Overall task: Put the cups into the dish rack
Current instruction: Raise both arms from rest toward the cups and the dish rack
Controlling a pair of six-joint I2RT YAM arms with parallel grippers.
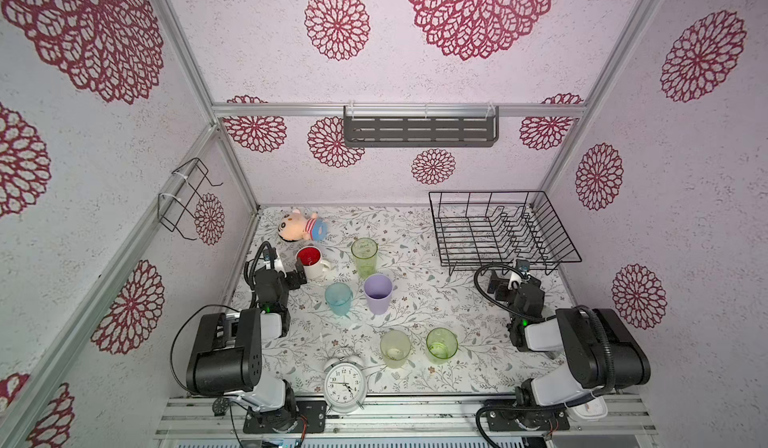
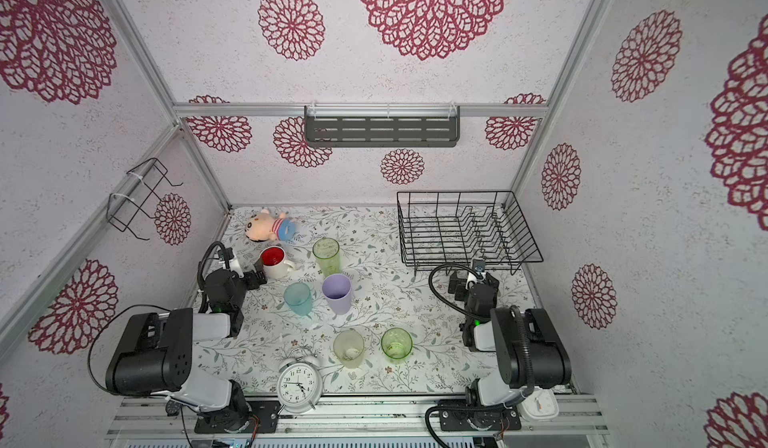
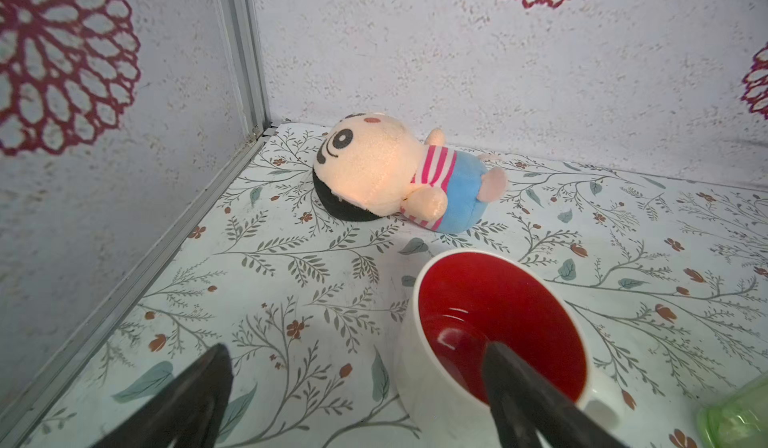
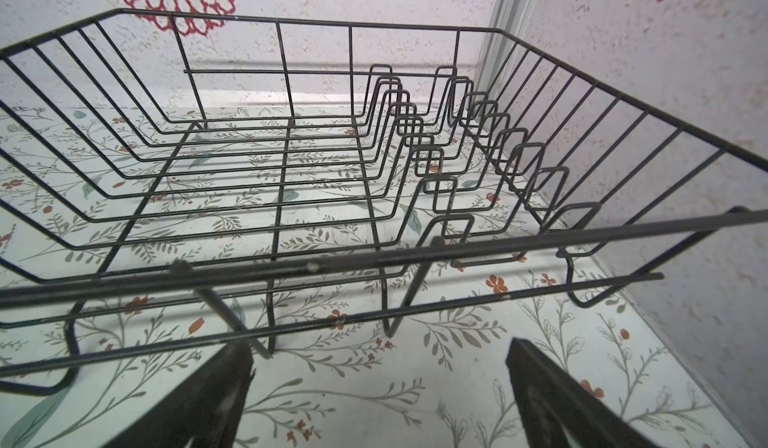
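The white mug with a red inside (image 1: 311,261) (image 3: 490,313) stands at the back left. My left gripper (image 1: 297,273) (image 3: 357,348) is open at its near rim, both fingers outside the wall. Beside the mug are a tall green tumbler (image 1: 364,257), a lilac tumbler (image 1: 377,293) and a light-blue cup (image 1: 338,298). Two more green tumblers (image 1: 395,348) (image 1: 441,344) stand nearer the front. The black wire dish rack (image 1: 465,234) (image 4: 374,255) sits empty at the back right. My right gripper (image 1: 496,286) (image 4: 380,346) is open just before its front rim, holding nothing.
A plush doll (image 1: 301,226) (image 3: 390,176) lies in the back left corner behind the mug. An alarm clock (image 1: 345,383) stands at the front edge. A grey slotted shelf (image 1: 419,130) hangs on the back wall and a wire bracket (image 1: 187,197) on the left wall.
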